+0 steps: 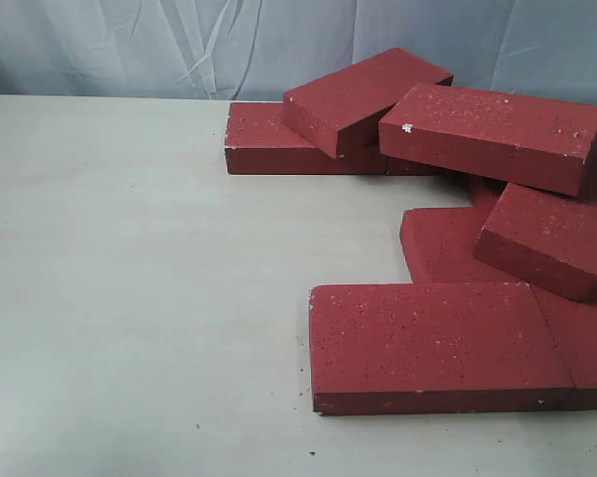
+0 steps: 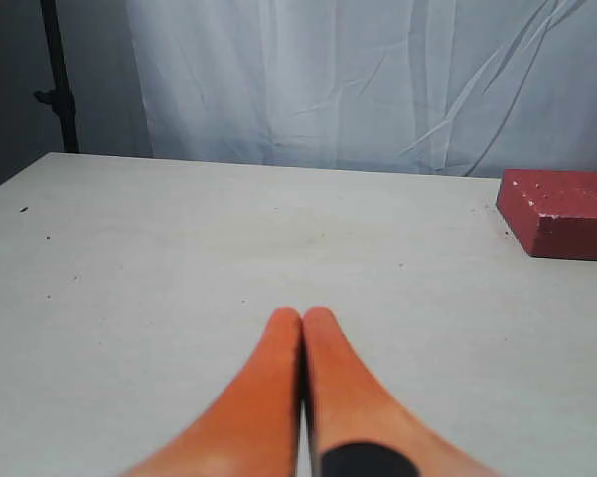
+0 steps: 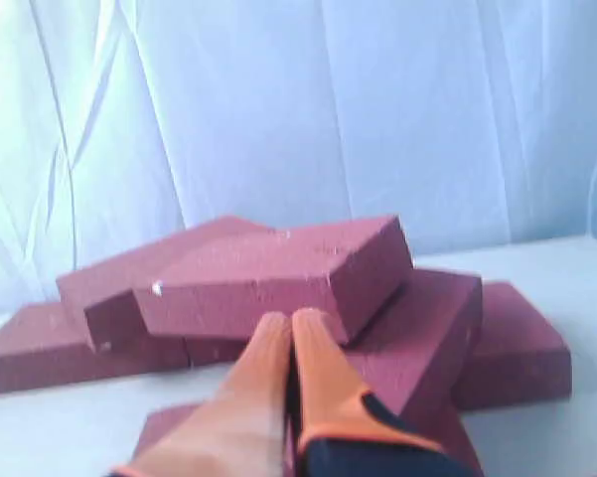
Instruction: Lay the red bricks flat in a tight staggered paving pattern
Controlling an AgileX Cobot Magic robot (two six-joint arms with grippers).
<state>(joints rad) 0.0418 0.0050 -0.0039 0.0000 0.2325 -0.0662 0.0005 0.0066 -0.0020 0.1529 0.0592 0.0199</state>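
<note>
Looking from the outside camera, we see the red bricks (image 1: 447,229) heaped on the three o'clock side of the pale worktop (image 1: 129,298). Some lie flat and some lean on others, so the paving is not made yet. The front brick (image 1: 437,343) lies flat at five o'clock, with its long side running from nine to three. The top brick (image 1: 492,134), the one with a small white chip, rests tilted on the heap. Its long side runs nearly nine to three as well.

Our right claw (image 3: 291,323) is clenched with nothing in it. Its orange tips point at the top brick, which sits just ahead at twelve o'clock. Our left claw (image 2: 303,318) is clenched and empty too, with only a far brick (image 2: 561,209) well apart from it. So we think the right arm is nearer, and it must open before it can grab.

The bricks are thick blocks with sharp edges. They are dark red, rough and dull, with tiny white specks. They look heavy and not slippery. The worktop is smooth.
</note>
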